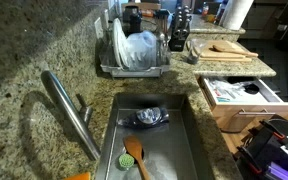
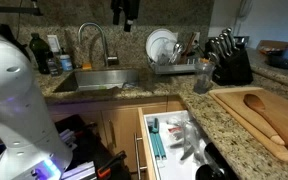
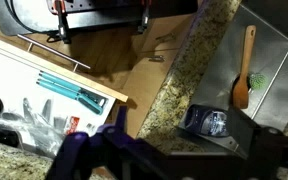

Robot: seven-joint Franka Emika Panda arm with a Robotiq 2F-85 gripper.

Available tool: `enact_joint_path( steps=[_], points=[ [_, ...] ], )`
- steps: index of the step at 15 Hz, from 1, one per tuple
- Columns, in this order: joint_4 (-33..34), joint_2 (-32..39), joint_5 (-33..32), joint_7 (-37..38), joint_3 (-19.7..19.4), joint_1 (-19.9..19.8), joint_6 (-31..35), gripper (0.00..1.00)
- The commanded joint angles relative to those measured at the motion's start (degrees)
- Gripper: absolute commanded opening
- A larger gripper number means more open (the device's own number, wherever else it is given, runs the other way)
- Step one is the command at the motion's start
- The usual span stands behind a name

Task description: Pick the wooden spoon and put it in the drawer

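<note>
Exterior view, pale wooden spoon (image 2: 269, 115), long handle

The dark fingers (image 3: 92, 155) are showing only as blur, their gap unreadable; left of them, the white-lined wooden drawer (image 3: 14, 72) is running off-frame.

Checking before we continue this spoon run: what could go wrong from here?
1. Wrong pick: the wooden spoon in the sink could be mistaken for the wooden spoon on the cutting board.
2. The drawer already holds teal utensils; the spoon may land across them.
</note>
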Motion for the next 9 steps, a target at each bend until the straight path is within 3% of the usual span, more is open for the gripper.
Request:
enact_joint_path(
  steps=[1, 3, 9],
  points=[
    [0.19, 0.17, 0.56, -0.65, 1.16, -1.55, -0.28, 1.0],
    [-3.07, 2.28, 2.33, 2.07, -1.66, -4.53, 3.99, 1.0],
    [-16.81, 0.85, -0.28, 2.16, -10.46, -16.52, 10.72, 1.0]
  ],
)
